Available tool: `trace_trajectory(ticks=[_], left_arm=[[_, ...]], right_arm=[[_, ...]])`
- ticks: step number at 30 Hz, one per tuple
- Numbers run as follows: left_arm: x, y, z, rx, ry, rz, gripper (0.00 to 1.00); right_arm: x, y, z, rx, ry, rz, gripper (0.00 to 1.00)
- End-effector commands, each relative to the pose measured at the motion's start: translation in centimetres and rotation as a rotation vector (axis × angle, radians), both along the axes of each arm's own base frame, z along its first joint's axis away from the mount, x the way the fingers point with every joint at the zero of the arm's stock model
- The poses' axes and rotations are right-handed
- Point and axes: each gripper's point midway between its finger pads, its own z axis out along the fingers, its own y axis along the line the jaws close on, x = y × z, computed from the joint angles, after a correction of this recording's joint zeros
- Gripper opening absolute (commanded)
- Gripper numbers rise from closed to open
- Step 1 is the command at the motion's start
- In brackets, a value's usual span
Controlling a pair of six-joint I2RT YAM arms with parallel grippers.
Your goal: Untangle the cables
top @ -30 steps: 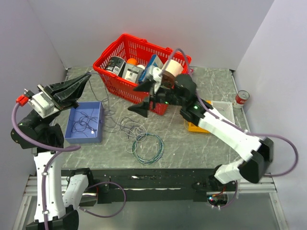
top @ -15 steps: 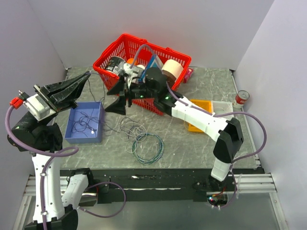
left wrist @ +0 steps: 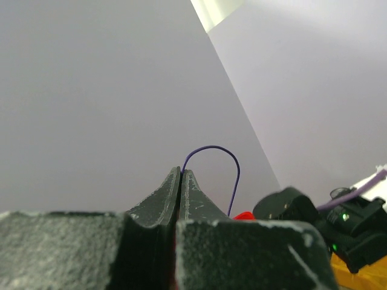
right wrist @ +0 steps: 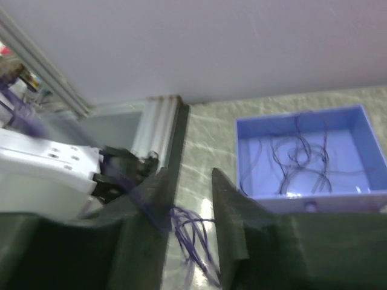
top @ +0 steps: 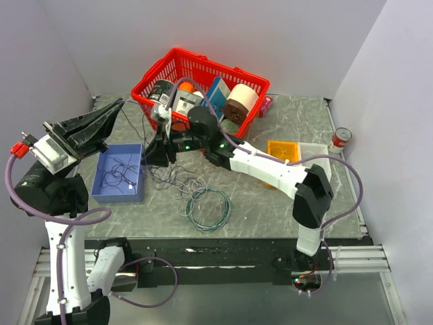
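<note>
The cables [top: 181, 181] lie as thin scribbly loops on the grey table, right of the blue tray [top: 101, 193]. More thin cables [top: 124, 170] lie inside that tray. My left gripper [top: 116, 112] is raised over the table's left side, shut on a purple cable [left wrist: 233, 169] that arcs out of its tips [left wrist: 181, 171]. My right gripper [top: 162, 153] is held well above the table, by the left edge of the pile. In the right wrist view its jaws [right wrist: 188, 181] stand a little apart, with purple cable strands [right wrist: 195, 232] in the gap and nothing pinched.
A teal-green cable ring [top: 210, 210] lies just in front of the pile. The red basket [top: 145, 87] full of items stands behind the right arm. An orange tray [top: 283, 150], a white tray [top: 318, 157] and a can [top: 342, 139] sit at the right.
My right arm has swung left and down from in front of the basket toward the cable pile, and its jaws have narrowed. The left arm has barely moved.
</note>
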Motion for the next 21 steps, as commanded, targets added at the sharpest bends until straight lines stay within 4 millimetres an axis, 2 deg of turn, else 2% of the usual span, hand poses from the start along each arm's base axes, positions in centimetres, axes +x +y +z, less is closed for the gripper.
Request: trace_trajectory(ticks=[1, 4, 9, 10, 12, 13, 15, 19, 21], left_arm=[[-1.4, 0.3, 2.2, -0.023, -0.105, 0.031, 0.01], [-1.5, 0.7, 2.8, -0.038, -0.137, 0.054, 0.01], [-1.2, 2.2, 4.6, -0.1, -0.204, 0.152, 0.01], [-1.3, 2.5, 4.9, -0.109, -0.219, 0.172, 0.01], [-1.2, 3.4, 5.7, -0.142, -0.252, 0.227, 0.01], [-1.2, 3.6, 5.9, -0.149, -0.262, 0.243, 0.01], [-1.2, 4.2, 6.4, -0.163, -0.285, 0.282, 0.01], [-1.1, 5.0, 7.0, -0.179, -0.313, 0.338, 0.01], [-1.0, 5.3, 7.2, -0.18, -0.322, 0.365, 0.01]], right_arm=[[1.5, 1.1, -3.1, -0.063, 0.038, -0.036, 0.31], [2.1, 1.6, -5.0, -0.089, 0.072, -0.045, 0.25], [3.2, 1.7, -8.7, -0.164, 0.106, -0.089, 0.27], [3.5, 1.3, -9.9, -0.185, 0.121, -0.105, 0.28], [3.8, 0.8, -10.9, -0.207, 0.128, -0.12, 0.27], [3.8, 0.4, -12.4, -0.238, 0.145, -0.13, 0.27], [4.4, -0.5, -13.5, -0.263, 0.15, -0.164, 0.26], [4.7, -2.8, -17.6, -0.345, 0.195, -0.212, 0.22], [5.1, -3.7, -18.8, -0.376, 0.198, -0.239, 0.2]])
